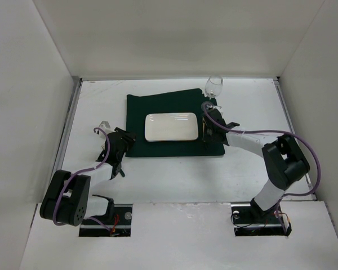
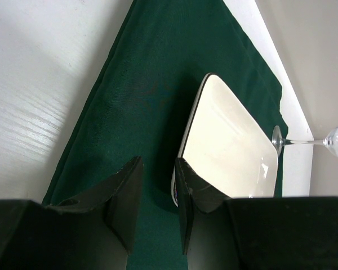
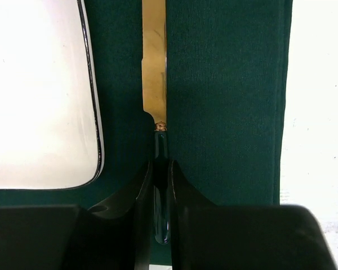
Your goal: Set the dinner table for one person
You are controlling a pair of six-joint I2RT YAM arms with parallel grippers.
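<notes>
- Dinner table (image 1: 174, 180), a broad matte white surface boxed by white walls (image 1: 174, 34) on three sides, fills the top view, with both arm bases at its 6 o'clock edge.
- A dark green placemat (image 1: 163, 104) lies just past the table's middle, toward 12 o'clock.
- A white rectangular plate (image 1: 170, 126) with a thin dark rim sits on the placemat.
- A wine glass (image 1: 214, 85) stands upright at about 1 o'clock from the plate, by the placemat's far right corner.
- At 3 o'clock from the plate, a knife (image 3: 154, 62) lies flat on the cloth just beside the rim, its blade pointing toward 12 o'clock.
- The right gripper (image 3: 160, 185) is clamped on the knife's dark handle, fingers pressed against both sides.
- The left gripper (image 2: 158, 191) hangs at about 8 o'clock from the plate, over the placemat's left edge, its jaws parted with nothing between them.
</notes>
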